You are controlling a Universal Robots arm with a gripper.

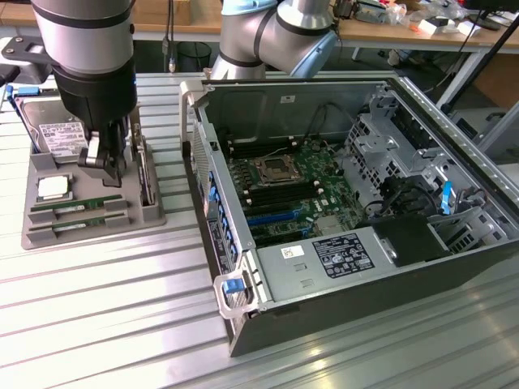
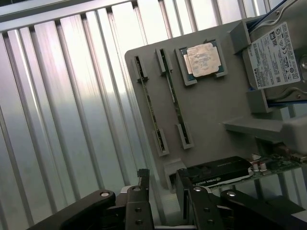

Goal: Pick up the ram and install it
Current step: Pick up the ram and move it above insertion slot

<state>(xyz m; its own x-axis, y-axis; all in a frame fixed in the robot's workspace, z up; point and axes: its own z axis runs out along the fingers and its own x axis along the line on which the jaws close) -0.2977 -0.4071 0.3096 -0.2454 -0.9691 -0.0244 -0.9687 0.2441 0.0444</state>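
While my gripper (image 1: 109, 164) hovers over the tray (image 1: 150, 215), narrowly parted, empty, the ram (image 1: 77, 204) lies near on the exterior camera's side, long axis square to my closing line.

Two ram sticks (image 2: 149, 112), one CPU (image 2: 203, 60), one hard drive (image 2: 276, 55), one tray (image 2: 211, 110), probably one graphics card (image 2: 220, 175)

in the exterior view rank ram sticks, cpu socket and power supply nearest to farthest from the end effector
1. ram sticks, grey tray, by the end effector
2. cpu socket, mid motherboard
3. power supply, toward the exterior view's right
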